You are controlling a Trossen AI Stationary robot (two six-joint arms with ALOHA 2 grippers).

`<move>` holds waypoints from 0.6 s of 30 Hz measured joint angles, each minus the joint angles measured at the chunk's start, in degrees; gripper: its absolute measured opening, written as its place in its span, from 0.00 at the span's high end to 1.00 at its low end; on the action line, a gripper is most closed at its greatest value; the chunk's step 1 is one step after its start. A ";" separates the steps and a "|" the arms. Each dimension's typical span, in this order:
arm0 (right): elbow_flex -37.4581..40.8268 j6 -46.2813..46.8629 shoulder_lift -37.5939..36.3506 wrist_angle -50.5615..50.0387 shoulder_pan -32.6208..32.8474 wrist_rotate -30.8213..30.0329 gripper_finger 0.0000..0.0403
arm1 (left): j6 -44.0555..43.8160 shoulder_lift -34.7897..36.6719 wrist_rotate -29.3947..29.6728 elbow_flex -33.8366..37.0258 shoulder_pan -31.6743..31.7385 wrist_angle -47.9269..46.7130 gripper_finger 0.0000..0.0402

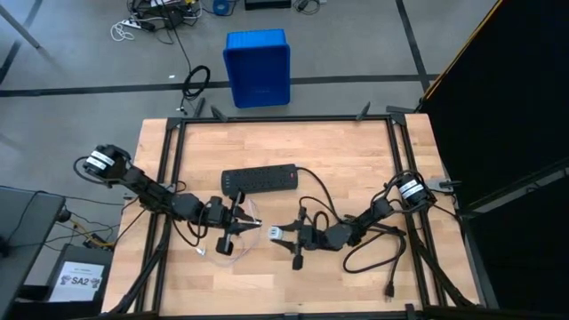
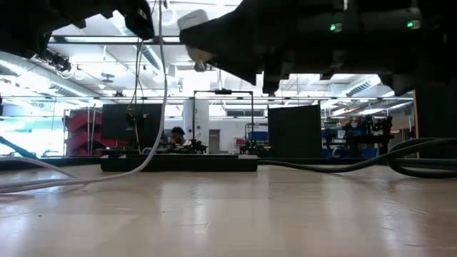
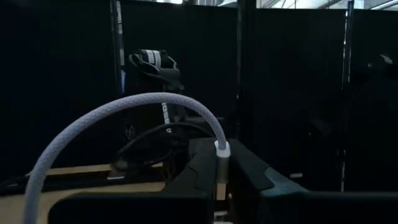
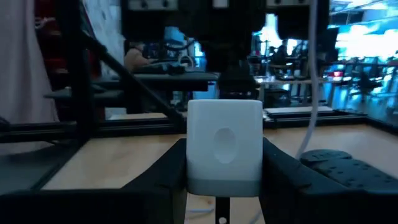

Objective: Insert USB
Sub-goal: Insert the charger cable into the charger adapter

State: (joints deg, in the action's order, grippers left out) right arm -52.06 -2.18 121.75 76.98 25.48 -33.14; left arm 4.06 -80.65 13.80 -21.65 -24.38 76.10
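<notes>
The USB (image 3: pixel 124 109), a thin whitish braided cable, arches away from my left gripper (image 3: pixel 222 177), which is shut on its plug end. In the high view this gripper (image 1: pixel 252 227) is left of the table's middle, with the cable looped below it (image 1: pixel 227 247). My right gripper (image 4: pixel 224 186) is shut on a small white cube adapter (image 4: pixel 224 146). It faces the left gripper from the right (image 1: pixel 283 235), a short gap apart. In the low view the adapter (image 2: pixel 194 27) is high above the table and the cable (image 2: pixel 164 86) hangs down to the wood. My left gripper pinches the USB's plug (image 3: pixel 221 167) between its two fingers, just below the white collar (image 3: pixel 222 147). The fingers lie about level, pointing toward the table's right, and the plug stands across them. The cable bends over slack and droops to the table. My right gripper pinches the white cube adapter by two opposite sides (image 4: pixel 190 155) between its two fingers. The fingers come level from the table's right. The face with an oval mark (image 4: pixel 225 144) looks back along them. The cube is lifted clear of the table.
A black power strip (image 1: pixel 260 181) lies flat beyond the two grippers, and its thick black cord (image 1: pixel 373 258) coils at the right by the near edge. Black frame rails (image 1: pixel 169 178) run along the table's sides. A blue bin (image 1: pixel 257 67) stands on the floor beyond the far edge.
</notes>
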 joint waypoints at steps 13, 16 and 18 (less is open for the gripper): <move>-2.22 -3.89 0.00 -0.71 -0.74 2.77 0.73 | -0.07 -6.39 1.38 -5.22 0.52 -4.47 0.98; -2.21 -5.13 0.00 0.90 -0.25 2.63 0.73 | -1.49 -6.39 1.38 -5.22 0.55 -4.48 0.98; -2.20 -6.47 0.00 2.83 0.16 2.25 0.73 | -2.10 -6.39 1.38 -5.22 0.55 -4.49 0.98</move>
State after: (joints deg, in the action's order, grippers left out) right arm -54.26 -8.65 121.75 79.81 25.64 -30.89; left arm 1.96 -87.05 15.18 -26.87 -23.83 71.61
